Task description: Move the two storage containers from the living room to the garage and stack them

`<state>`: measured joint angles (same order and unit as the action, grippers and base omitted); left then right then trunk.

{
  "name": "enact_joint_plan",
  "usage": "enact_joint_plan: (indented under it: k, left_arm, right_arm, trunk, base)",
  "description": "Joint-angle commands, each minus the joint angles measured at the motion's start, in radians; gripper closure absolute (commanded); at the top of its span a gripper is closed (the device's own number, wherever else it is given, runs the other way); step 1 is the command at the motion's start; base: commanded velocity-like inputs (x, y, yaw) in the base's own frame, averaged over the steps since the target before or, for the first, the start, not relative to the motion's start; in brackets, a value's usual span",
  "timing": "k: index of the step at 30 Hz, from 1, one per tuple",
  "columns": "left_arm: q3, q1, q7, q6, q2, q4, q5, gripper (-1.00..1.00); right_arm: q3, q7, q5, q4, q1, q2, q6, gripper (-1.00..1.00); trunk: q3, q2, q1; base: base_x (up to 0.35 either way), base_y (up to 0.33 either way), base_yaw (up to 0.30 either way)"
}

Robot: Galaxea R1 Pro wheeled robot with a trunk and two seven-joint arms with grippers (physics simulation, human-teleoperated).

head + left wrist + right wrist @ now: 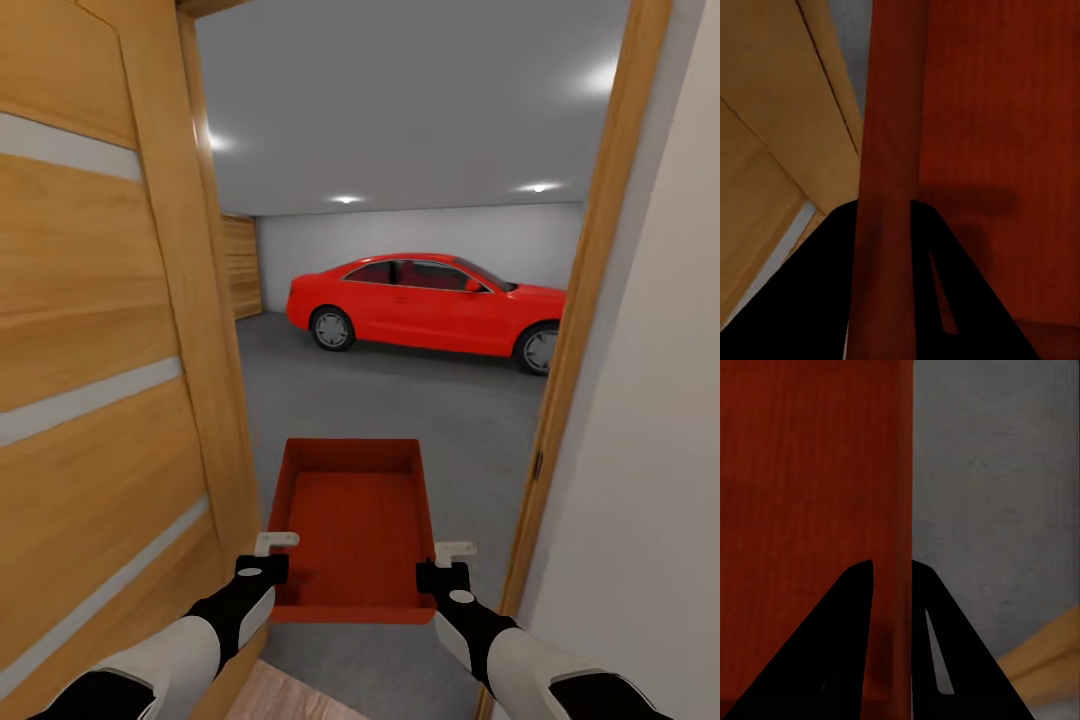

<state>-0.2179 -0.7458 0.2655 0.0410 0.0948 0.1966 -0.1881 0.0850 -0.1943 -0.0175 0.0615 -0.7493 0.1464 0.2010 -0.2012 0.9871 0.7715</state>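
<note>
Fingers of the left gripper and right gripper each clamp a side wall of the storage container, carried between them over the garage floor in a doorway.

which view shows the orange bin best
The head view: the whole storage container shows, held out between the left gripper and right gripper in the garage doorway. Each wrist view gives just a close strip of one side wall pinched between that gripper's fingers.
</note>
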Motion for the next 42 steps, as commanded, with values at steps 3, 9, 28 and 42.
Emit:
enact_joint_plan:
  k: [3,9,28,42]
  left_arm:
    - [0.015,-0.001,0.031,0.005,-0.001,0.006,0.018,1.00]
    - [0.015,-0.001,0.031,0.005,-0.001,0.006,0.017,1.00]
    - [0.015,-0.001,0.031,0.005,-0.001,0.007,0.018,1.00]
    - [0.015,-0.001,0.031,0.004,-0.001,0.006,0.018,1.00]
  right_arm:
    - [0.005,-0.059,-0.015,-0.038,-0.001,-0.007,0.005,1.00]
    - [0.005,-0.059,-0.015,-0.038,-0.001,-0.007,0.005,1.00]
    - [0.005,-0.060,-0.015,-0.038,-0.001,-0.007,0.005,1.00]
    - [0.005,-0.059,-0.015,-0.038,-0.001,-0.007,0.005,1.00]
  trunk:
    - [-0.001,0.001,0.001]
    - [-0.001,0.001,0.001]
    - [-0.001,0.001,0.001]
    - [-0.001,0.001,0.001]
  base:
    - [0.240,0.230,-0.275]
    - [0.240,0.229,-0.070]
    - [0.240,0.229,-0.197]
    - [0.224,0.207,-0.284]
